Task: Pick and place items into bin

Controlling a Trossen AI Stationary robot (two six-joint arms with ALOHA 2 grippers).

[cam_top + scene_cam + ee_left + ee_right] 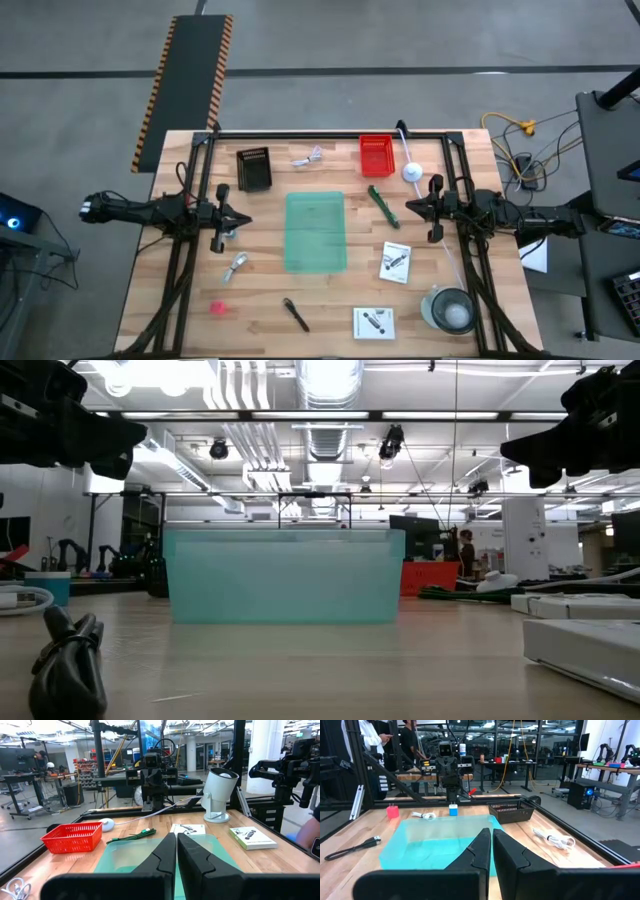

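A translucent green bin (pixel 315 232) stands mid-table. Around it lie a bundled green cable (pixel 383 206), two white printed packets (pixel 396 262) (pixel 373 323), a black coiled cable (pixel 296 314), a pink blob (pixel 218 307), small silvery pieces (pixel 236 265) and a white coiled cable (pixel 308 157). My left gripper (pixel 243 219) hovers shut and empty left of the bin; its wrist view shows the fingertips together (pixel 176 837). My right gripper (pixel 408 208) hovers shut and empty right of the bin, near the green cable, fingertips together (pixel 491 832).
A black basket (pixel 254 168) and a red basket (pixel 376 154) stand at the far side. A white round object (pixel 412 171) lies by the red basket. A white lamp (pixel 450 310) sits at the near right corner. A small blue object (pixel 230 232) lies below my left gripper.
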